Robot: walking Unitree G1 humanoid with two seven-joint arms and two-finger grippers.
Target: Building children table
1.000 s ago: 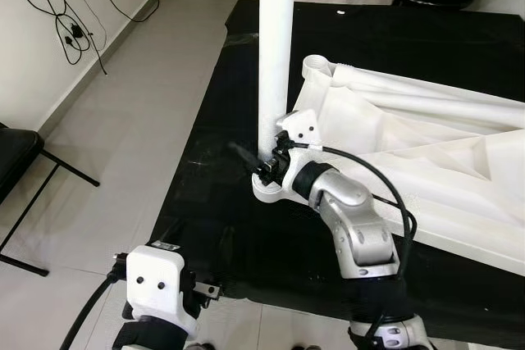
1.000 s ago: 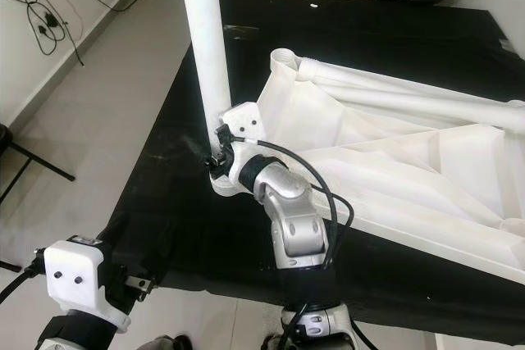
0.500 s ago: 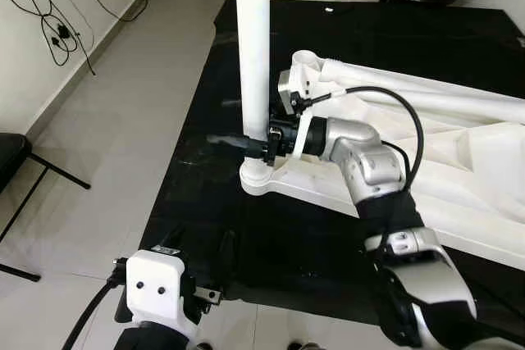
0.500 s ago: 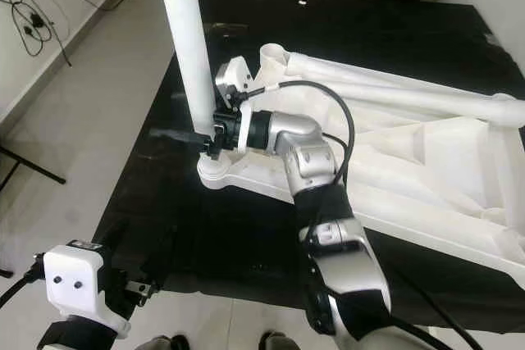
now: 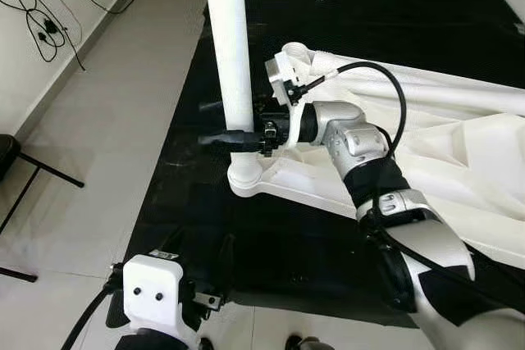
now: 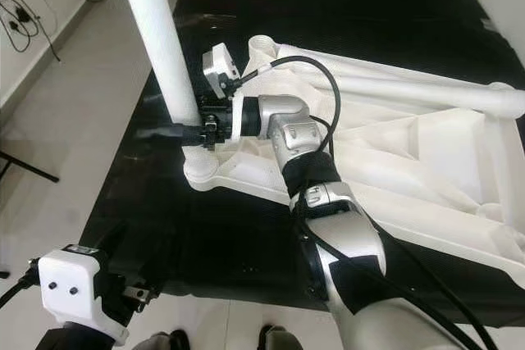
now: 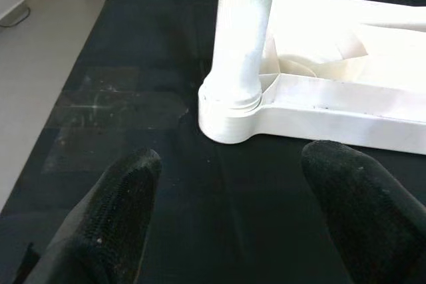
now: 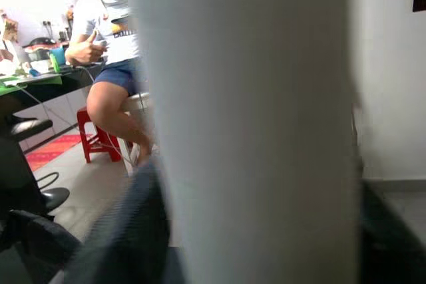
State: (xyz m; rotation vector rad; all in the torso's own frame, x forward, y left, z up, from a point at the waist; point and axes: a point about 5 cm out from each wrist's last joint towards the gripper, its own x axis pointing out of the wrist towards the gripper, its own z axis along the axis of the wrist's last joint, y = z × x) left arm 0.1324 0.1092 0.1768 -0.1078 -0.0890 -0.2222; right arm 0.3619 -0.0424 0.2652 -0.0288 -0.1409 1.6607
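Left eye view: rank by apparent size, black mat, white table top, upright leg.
1. black mat
2. white table top, partly cut off at the frame edge
3. upright leg, held by the right tool; nearness inflates it.

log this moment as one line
step: fitting leg in tabletop corner socket | right gripper: around leg, low, above socket | left gripper: open, idle near mat edge | leg: upright

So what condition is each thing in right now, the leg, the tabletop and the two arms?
Table leg: upright, seated in corner socket.
Tabletop: upside down on the black mat.
Right gripper: jaws around the leg, just above the socket.
Left gripper: jaws open, holding nothing.
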